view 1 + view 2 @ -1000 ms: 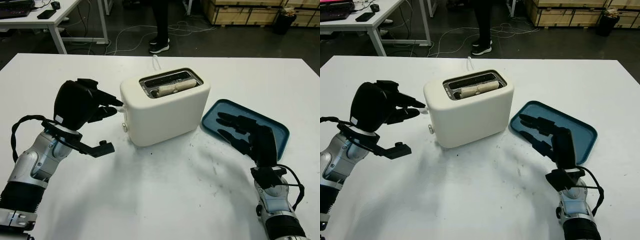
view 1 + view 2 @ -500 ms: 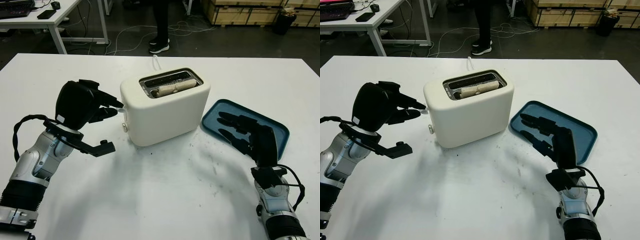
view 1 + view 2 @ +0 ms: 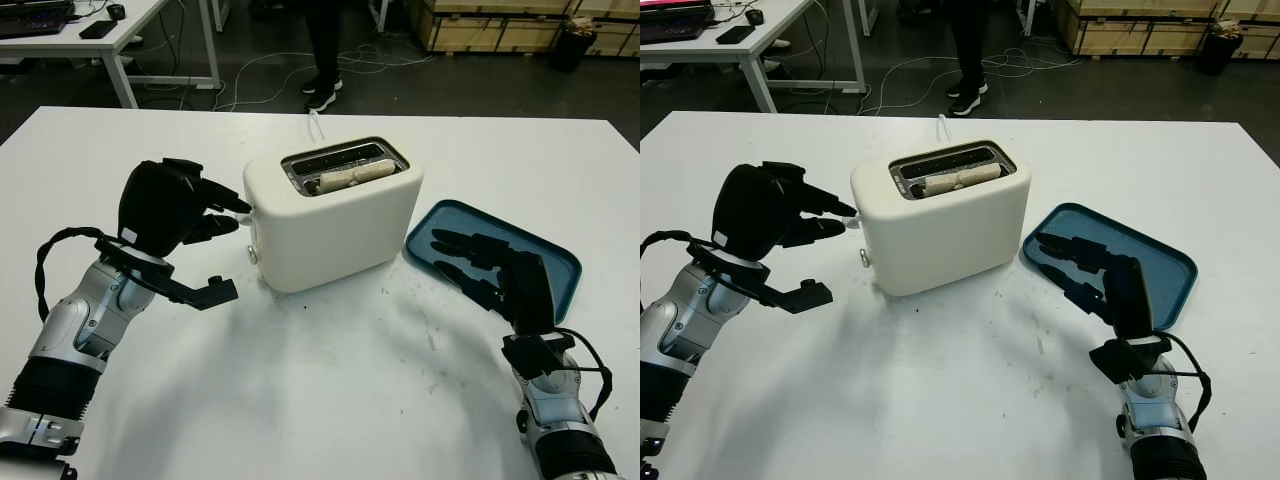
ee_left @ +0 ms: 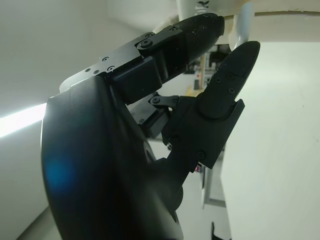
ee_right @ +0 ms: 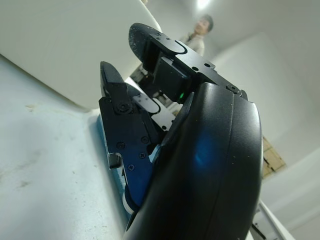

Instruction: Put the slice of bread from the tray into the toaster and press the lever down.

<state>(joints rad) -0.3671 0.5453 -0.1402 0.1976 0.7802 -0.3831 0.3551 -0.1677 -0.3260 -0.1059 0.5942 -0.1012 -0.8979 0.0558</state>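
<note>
The cream toaster (image 3: 335, 225) stands mid-table with the slice of bread (image 3: 355, 174) lying in its near slot. My left hand (image 3: 232, 215) is at the toaster's left end, nearly closed. Its two upper fingertips are on either side of the small white lever (image 3: 851, 213), one above and one below; the left wrist view shows the lever (image 4: 243, 20) between those fingertips (image 4: 235, 62). A round knob (image 3: 252, 255) sits lower on that end. The blue tray (image 3: 545, 250) lies to the right of the toaster with no bread on it. My right hand (image 3: 470, 265) hovers open over the tray's near left part.
A white cable (image 3: 315, 125) loops out behind the toaster. A person's legs (image 3: 322, 50) stand on the floor beyond the table's far edge. Another white table (image 3: 90, 35) is at the back left, and wooden crates (image 3: 480, 20) at the back right.
My left hand has edged a little to the right, closer to the toaster's lever end. The right hand, bread and tray look unchanged.
</note>
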